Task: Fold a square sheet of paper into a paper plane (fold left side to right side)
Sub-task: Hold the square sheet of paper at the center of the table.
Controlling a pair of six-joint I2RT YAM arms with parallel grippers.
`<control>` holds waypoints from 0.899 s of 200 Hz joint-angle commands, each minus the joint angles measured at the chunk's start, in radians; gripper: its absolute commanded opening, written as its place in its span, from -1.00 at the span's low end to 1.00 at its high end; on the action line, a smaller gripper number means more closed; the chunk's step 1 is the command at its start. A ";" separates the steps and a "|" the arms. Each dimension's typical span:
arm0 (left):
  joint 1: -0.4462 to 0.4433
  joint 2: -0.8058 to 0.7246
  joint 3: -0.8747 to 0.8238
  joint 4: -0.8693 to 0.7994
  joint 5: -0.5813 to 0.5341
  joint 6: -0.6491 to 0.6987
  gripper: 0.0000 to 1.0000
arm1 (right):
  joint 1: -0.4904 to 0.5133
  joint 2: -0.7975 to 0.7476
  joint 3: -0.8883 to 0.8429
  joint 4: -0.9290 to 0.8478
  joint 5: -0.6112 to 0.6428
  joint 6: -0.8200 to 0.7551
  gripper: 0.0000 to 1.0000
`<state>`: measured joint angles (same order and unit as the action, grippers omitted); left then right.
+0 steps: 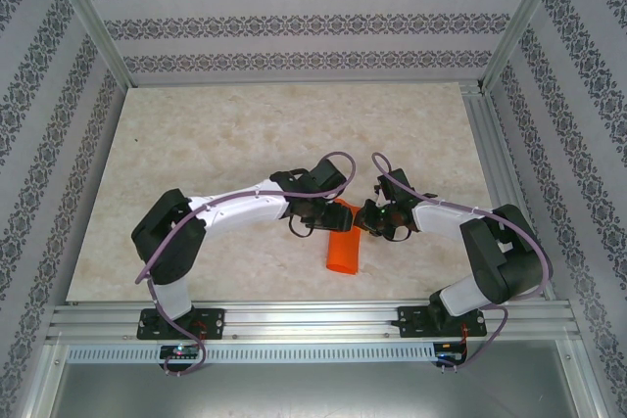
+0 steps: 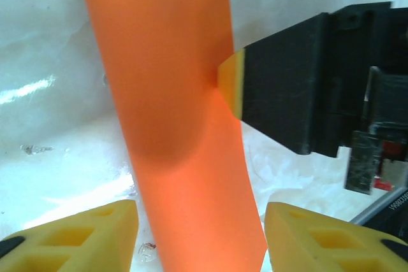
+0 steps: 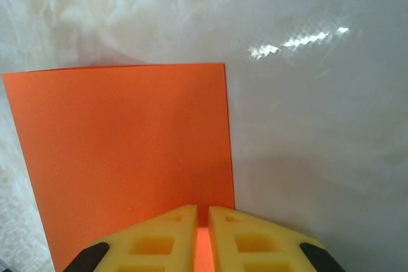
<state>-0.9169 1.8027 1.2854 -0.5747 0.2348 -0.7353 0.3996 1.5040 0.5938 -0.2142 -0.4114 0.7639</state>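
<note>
You have the square sheet of paper [image 1: 344, 254] midway along the tabletop's [image 1: 245, 134] near edge | left gripper [image 1: 315, 221] over its far-left corner | right gripper [image 1: 368, 221] at its far-right corner

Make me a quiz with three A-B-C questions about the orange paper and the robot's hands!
1. Where is the orange paper?
A. between the left gripper and the right gripper
B. against the back wall
C. beside the left arm's base

2. What colour are the right gripper's fingers?
A. blue
B. yellow
C. green

3. How is the right gripper set?
A. wide open
B. pointing at the ceiling
C. pinched shut on the paper's edge

Answers:
1 A: the top view shows the paper between both arm tips.
2 B: the right wrist view shows yellow fingers.
3 C: the fingers nearly meet over the orange edge.
</note>
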 commanded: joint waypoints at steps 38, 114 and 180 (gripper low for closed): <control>0.005 0.040 -0.051 0.202 0.145 -0.053 -0.14 | 0.015 0.026 -0.002 -0.038 0.056 -0.020 -0.70; 0.006 0.092 -0.085 0.123 0.063 -0.017 -0.23 | 0.015 0.029 0.006 -0.044 0.059 -0.020 -0.71; 0.009 0.114 -0.123 0.109 0.021 -0.007 -0.27 | 0.015 0.038 0.012 -0.056 0.065 -0.029 -0.70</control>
<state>-0.9165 1.9030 1.1782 -0.4397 0.2874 -0.7647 0.3996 1.5105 0.6033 -0.2256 -0.4107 0.7567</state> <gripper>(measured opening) 0.370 0.148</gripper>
